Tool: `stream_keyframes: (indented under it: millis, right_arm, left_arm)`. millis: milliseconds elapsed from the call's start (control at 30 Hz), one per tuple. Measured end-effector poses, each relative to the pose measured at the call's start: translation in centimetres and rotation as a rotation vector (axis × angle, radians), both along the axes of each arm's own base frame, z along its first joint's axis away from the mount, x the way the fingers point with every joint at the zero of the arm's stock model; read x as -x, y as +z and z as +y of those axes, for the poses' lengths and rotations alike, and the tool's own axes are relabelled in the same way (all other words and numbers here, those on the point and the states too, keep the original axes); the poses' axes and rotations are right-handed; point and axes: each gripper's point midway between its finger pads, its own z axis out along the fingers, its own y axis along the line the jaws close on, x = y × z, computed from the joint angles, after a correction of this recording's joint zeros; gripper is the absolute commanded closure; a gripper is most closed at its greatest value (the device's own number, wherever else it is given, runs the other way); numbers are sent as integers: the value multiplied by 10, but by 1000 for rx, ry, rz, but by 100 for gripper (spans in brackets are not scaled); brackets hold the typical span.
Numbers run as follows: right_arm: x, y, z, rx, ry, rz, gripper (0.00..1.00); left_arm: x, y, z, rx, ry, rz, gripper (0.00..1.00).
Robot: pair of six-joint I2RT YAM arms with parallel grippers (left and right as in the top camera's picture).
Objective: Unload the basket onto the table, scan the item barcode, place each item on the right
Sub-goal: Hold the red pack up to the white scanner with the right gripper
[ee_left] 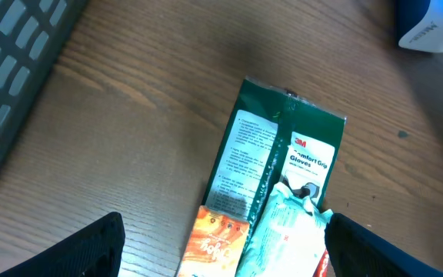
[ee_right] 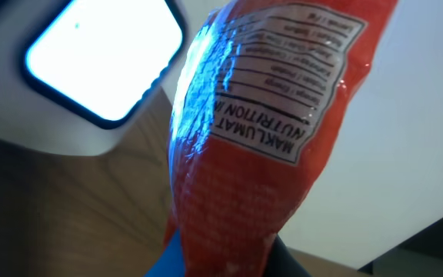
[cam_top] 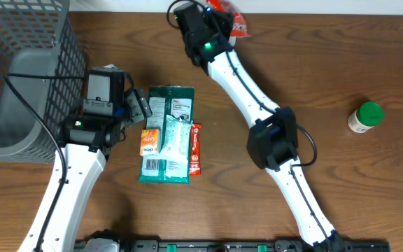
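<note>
The brown wooden table [cam_top: 341, 63] fills my overhead view, with a pale strip of the room beyond its far edge. At the far left corner stands a grey mesh basket [cam_top: 19, 70]; a black cable crosses it, and I see only its grey floor inside.

My right gripper [cam_top: 219, 21] is at the far edge, clamped on the red packet [ee_right: 260, 154]. That packet hangs upright just beside the white scanner [ee_right: 98, 69], whose window glows, and its nutrition panel faces my wrist camera.

My left gripper [ee_left: 225, 235] hovers with jaws wide apart, holding nothing, over a pile in mid-table: a green glove packet [cam_top: 170, 98] with a pale pouch [cam_top: 175, 136] and an orange sachet [cam_top: 150, 142] lying on it.

A green-capped bottle [cam_top: 366, 117] stands well apart at the right.
</note>
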Motion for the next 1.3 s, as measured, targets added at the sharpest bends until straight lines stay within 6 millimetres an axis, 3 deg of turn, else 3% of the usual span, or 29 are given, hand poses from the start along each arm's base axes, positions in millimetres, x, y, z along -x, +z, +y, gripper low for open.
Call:
stream_keyframes:
  millis: [167,800,1300]
  right_arm:
    - [8,-5,12,23,26,30,99]
    - [14,-16,10,63,48,103,99]
    - [15,-30,-6,69,56,187,99]
  left_arm:
    - [0,0,0,0,0,0,16]
    - [0,0,0,0,0,0,16]
    - [0,0,0,0,0,0,16]
